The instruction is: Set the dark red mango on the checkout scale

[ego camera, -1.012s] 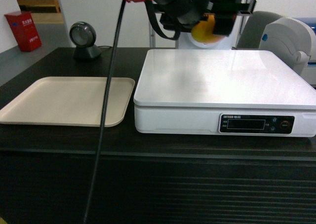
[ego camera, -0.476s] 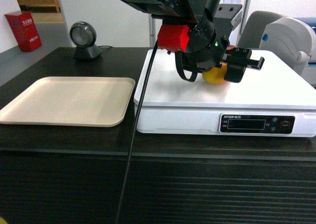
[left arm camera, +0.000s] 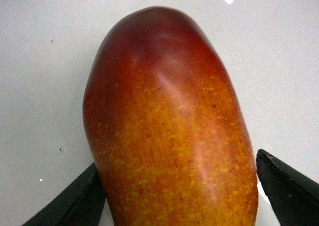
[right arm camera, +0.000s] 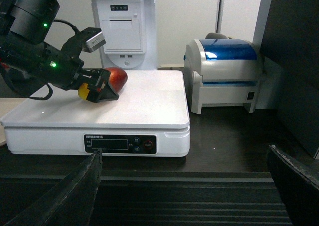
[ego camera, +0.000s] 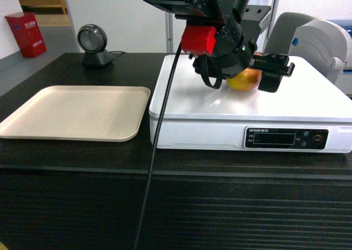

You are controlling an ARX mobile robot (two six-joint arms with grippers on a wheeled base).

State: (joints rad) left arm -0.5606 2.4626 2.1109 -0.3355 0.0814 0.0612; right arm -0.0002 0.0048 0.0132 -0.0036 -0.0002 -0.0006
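**Kid:** Where is the mango [ego camera: 245, 80]?

**Helper:** It lies on the white scale [ego camera: 308, 98], near the back. The scale sits on the dark counter [ego camera: 66, 151], next to a beige tray [ego camera: 71, 112].

**Kid:** Why is the left claw [ego camera: 258, 74] so low?

**Helper:** So the mango can touch down softly and not roll. The left claw sits around the mango, one finger [left arm camera: 75, 198] close on each side. I cannot tell if it pinches or has let go.

**Kid:** And the right claw [right arm camera: 184, 186]?

**Helper:** It is spread wide and holds nothing. It waits in front of the counter, out of the way.

**Kid:** Is the job done?

**Helper:** Almost, I think. The left claw needs to lift away.
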